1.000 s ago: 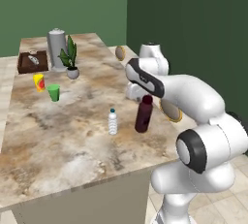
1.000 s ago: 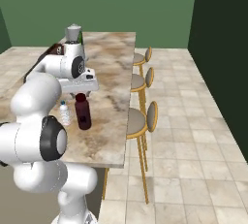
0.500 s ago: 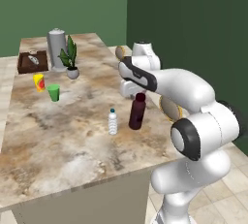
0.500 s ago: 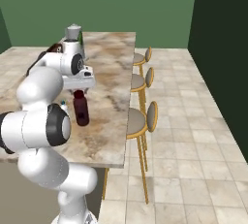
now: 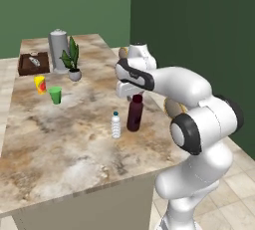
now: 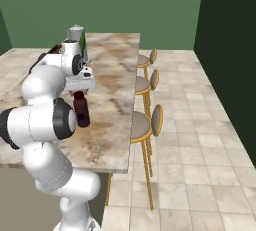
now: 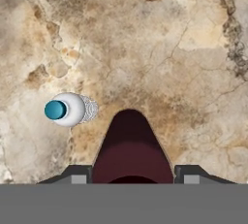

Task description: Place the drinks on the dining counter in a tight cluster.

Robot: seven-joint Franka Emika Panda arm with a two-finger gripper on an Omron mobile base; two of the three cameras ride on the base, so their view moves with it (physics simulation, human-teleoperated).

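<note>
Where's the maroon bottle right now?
The maroon bottle is held upright just above the dining counter near its right edge, just right of the water bottle, with the tool straddling its top.

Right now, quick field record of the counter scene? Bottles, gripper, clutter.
maroon bottle: held upright just above dining counter, between the gripper fingers
gripper: shut on the maroon bottle's top, pointing straight down
water bottle: upright, just beside the maroon bottle, a small gap between
green cup: farther back, apart from the bottles
plant: far end
</note>
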